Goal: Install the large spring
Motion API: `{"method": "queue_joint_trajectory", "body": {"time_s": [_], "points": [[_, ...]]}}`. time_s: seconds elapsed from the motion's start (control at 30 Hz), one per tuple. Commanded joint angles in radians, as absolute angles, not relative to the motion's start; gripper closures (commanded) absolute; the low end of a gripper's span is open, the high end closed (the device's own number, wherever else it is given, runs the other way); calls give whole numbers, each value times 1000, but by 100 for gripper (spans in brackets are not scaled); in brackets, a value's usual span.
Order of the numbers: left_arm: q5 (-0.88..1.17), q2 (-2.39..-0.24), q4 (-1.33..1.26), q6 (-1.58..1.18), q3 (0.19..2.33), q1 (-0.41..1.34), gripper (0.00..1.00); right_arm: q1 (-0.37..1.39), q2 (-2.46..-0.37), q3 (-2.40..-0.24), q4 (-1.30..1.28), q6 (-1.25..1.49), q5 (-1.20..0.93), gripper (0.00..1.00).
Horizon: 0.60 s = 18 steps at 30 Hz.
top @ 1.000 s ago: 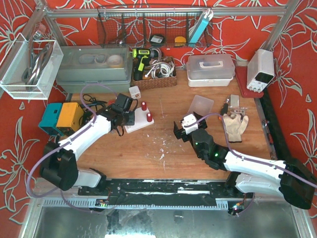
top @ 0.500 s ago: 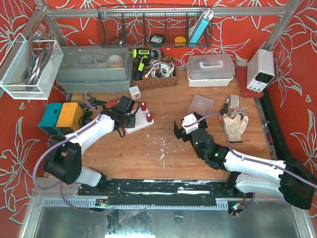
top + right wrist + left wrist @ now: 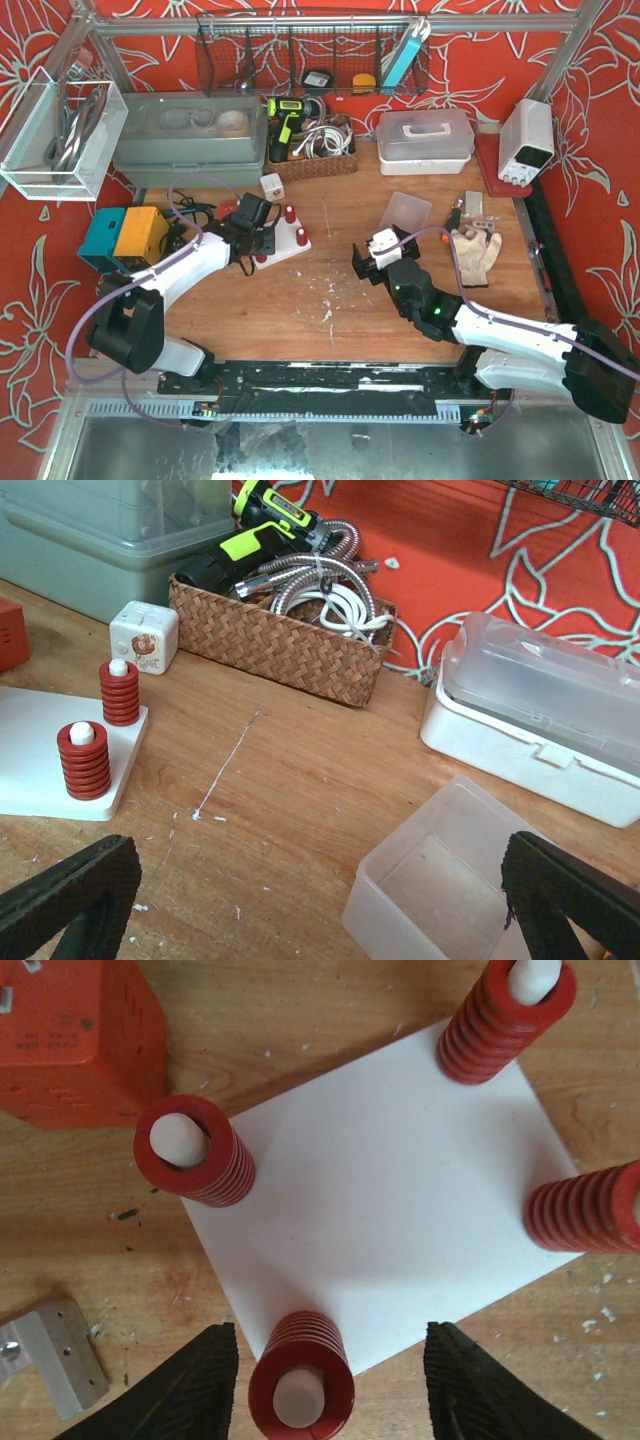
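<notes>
Spreading now: the left fingers (image 3: 190, 1385) have come apart since a second ago. They stand clear on either side of the large spring (image 3: 300, 1380), with a gap showing on both sides. That red spring sits down over its white peg at the near corner of the white plate (image 3: 390, 1210), on the left half of the worktop (image 3: 300, 300). Three more red springs (image 3: 195, 1150) stand on pegs at the other corners.

From above, the left arm (image 3: 185, 262) has shifted, and its wrist sits a touch farther right over the plate than before. Beside the plate, an orange box (image 3: 70, 1040) carries small print, too fine to read.

Moving right, the right arm (image 3: 470, 325) has not budged. Its fingers (image 3: 60, 895) are spread wide over bare wood, holding nothing. Ahead of them a white cube (image 3: 143, 638) shows a red emblem I cannot make out. Any lettering on the yellow-green drill (image 3: 280, 520) above the wicker basket (image 3: 290, 645) is too small to read.
</notes>
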<state>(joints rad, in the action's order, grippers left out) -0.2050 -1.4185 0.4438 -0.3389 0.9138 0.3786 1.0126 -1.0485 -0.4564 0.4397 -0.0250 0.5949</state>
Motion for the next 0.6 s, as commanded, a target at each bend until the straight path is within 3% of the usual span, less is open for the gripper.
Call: {"method": "queue_joint_trajectory", "body": {"time_s": [0.0,0.3,0.43,0.57], "points": [[-201,-1359,395,-352,892,373,44,1002,-1033,-455,414,-6,616,1],[-177,-1156,304,-380,883,373,25,970,-939,-423,405,4,637,1],[-171,-949,141,-377,803,373,1,939,-839,-446,324,0,684,1],[-181,-758,-112,-354,615,373,0,866,-738,-449,311,-6,731,1]]}}
